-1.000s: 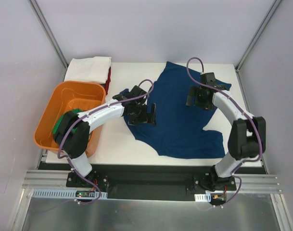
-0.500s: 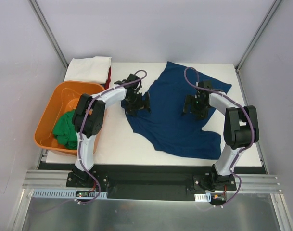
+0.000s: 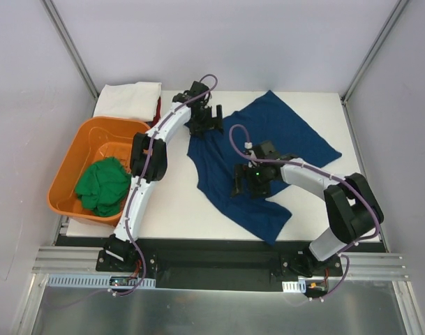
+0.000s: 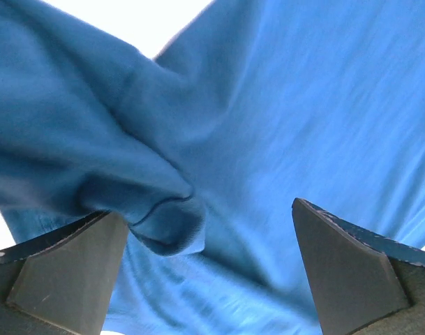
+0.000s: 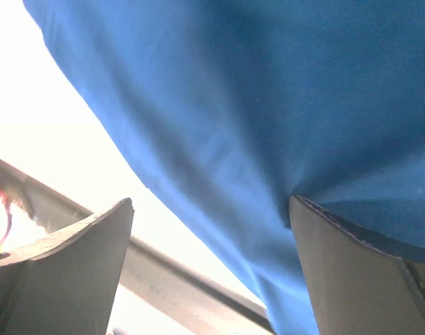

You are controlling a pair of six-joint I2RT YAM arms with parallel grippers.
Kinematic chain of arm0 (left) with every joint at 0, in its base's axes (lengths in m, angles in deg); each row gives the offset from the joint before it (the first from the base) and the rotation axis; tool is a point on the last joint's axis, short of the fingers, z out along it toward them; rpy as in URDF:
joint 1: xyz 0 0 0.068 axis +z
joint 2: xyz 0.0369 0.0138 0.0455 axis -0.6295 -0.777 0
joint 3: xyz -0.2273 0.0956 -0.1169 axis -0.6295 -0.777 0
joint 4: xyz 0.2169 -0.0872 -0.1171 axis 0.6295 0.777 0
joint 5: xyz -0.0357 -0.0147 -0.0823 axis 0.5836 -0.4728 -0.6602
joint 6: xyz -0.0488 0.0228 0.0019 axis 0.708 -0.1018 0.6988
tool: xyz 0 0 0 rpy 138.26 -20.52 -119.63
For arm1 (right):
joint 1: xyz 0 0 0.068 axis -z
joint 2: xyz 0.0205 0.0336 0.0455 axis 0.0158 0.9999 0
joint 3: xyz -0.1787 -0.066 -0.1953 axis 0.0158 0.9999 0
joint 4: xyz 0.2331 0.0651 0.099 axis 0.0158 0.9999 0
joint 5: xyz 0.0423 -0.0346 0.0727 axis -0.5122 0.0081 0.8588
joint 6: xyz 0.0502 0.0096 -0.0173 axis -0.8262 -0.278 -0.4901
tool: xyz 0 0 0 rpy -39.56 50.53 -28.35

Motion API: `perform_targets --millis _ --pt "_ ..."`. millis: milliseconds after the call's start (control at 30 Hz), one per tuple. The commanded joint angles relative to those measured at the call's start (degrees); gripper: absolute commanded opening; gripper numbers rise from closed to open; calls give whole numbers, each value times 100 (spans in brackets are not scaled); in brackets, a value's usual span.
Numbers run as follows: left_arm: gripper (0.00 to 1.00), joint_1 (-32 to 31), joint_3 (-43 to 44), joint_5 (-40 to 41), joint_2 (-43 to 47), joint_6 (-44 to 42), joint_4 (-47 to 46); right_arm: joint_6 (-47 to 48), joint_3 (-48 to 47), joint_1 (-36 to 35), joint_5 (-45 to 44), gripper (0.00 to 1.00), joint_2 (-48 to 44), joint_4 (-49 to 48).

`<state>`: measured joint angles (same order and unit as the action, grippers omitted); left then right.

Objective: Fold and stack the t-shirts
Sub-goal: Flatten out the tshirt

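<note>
Top external — navy t-shirt [image 3: 282,132] on white table [image 3: 177,209], pale grey walls [image 3: 233,42].

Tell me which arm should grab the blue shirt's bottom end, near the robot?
Right, probably. The right claw is open on the blue shirt, close to that end; the left claw is away at the far edge.

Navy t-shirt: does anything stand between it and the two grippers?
Nothing visible does. The left gripper and the right gripper are both directly over the navy t-shirt, fingers apart, with only its cloth in front.
</note>
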<state>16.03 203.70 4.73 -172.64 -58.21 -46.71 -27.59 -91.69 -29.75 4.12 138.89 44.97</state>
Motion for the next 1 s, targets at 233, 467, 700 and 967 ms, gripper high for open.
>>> perform_targets --millis 233,467,700,967 --pt "99 171 -106 -257 1432 -899 50 -124 -996 -711 -359 97 -371 91" --pt "99 5 -1681 -256 2858 -733 50 281 -978 649 -1313 97 -1225 778" --pt "99 -750 -3263 -88 3825 -504 -353 343 -1461 1881 -1664 97 -402 875" --pt "99 -1253 -4170 -186 3739 -337 -855 212 -2034 2119 -1392 97 691 857"
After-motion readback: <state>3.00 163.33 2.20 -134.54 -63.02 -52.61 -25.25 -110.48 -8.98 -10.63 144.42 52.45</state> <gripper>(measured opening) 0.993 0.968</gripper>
